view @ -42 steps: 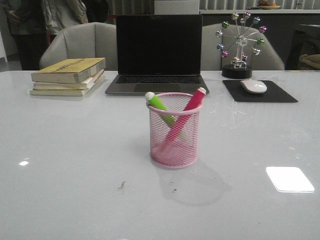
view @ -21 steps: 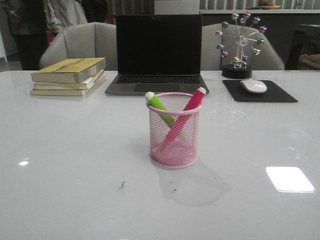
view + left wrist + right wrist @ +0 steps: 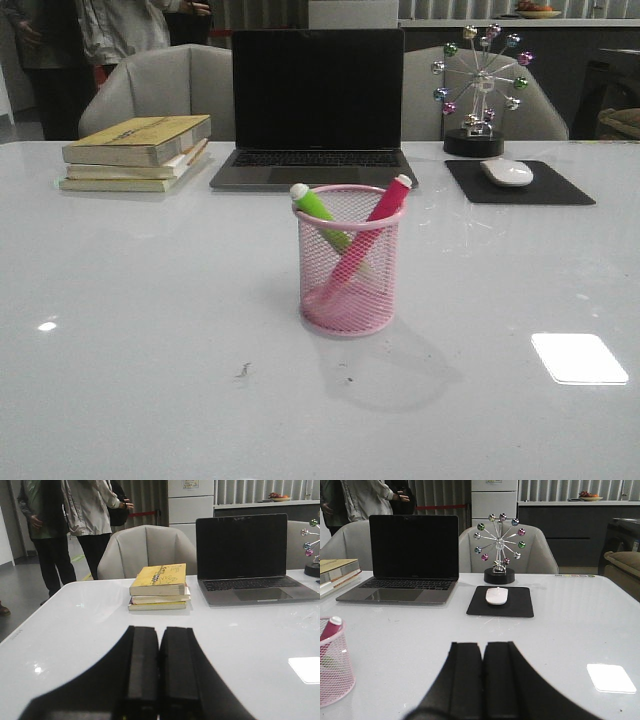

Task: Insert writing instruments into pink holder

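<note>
The pink holder (image 3: 349, 262) stands upright at the table's middle in the front view. Inside it lean two writing instruments, crossing each other: a lime green marker (image 3: 318, 208) tilted to the left and a pink-red marker (image 3: 375, 222) tilted to the right, both white caps above the rim. The right wrist view catches the holder (image 3: 335, 665) at its edge with the pink-red marker (image 3: 330, 628) sticking out. My left gripper (image 3: 159, 630) is shut and empty, well above bare table. My right gripper (image 3: 484, 645) is shut and empty too. Neither gripper appears in the front view.
Behind the holder sits an open laptop (image 3: 317, 108). A stack of books (image 3: 138, 152) lies at the back left. A mouse (image 3: 507, 172) on a black pad (image 3: 520, 184) and a small ferris-wheel ornament (image 3: 479, 92) stand at the back right. Chairs and people are beyond the table.
The holder and both markers stay still. Only the people behind the table have shifted a little.
</note>
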### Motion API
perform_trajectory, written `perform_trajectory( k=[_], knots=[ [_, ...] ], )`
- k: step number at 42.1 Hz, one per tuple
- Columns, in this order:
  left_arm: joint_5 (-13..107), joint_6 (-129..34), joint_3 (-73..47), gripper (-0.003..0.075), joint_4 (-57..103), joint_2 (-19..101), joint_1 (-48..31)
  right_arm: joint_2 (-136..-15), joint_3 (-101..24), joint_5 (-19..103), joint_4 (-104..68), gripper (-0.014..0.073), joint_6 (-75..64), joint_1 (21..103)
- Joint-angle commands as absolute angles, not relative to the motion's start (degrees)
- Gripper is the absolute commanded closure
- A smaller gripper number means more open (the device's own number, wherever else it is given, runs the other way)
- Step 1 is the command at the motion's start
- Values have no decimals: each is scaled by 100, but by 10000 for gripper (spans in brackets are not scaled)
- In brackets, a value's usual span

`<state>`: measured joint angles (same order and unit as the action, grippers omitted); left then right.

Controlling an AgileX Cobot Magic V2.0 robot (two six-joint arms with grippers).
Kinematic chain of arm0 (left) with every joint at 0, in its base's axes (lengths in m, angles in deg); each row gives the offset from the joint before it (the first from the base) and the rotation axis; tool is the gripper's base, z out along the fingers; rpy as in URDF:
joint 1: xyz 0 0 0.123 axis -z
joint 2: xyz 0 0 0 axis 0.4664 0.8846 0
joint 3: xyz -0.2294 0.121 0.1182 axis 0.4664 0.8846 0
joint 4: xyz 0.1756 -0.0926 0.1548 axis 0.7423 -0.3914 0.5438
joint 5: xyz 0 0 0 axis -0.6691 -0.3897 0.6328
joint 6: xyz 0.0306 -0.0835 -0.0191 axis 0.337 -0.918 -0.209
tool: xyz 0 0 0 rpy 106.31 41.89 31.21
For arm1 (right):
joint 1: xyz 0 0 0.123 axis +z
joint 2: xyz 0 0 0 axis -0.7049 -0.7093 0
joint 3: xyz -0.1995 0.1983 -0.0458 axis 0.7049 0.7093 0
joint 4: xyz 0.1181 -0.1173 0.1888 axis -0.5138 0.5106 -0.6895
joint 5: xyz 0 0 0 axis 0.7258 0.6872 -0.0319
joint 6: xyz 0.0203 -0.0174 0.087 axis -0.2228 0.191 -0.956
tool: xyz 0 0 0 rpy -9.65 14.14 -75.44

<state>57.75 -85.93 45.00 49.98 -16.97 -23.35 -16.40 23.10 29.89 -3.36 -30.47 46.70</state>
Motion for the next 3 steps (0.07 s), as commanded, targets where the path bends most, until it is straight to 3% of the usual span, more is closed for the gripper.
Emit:
perform_trajectory(
  k=[1,3],
  knots=[
    [6282,-8609,4522,623,4935,-1804,-2309,-1530,2289,2525,-307,526,-2978,4663],
    [6282,-8609,4522,623,4935,-1804,-2309,-1530,2289,2525,-307,526,-2978,4663]
  ],
)
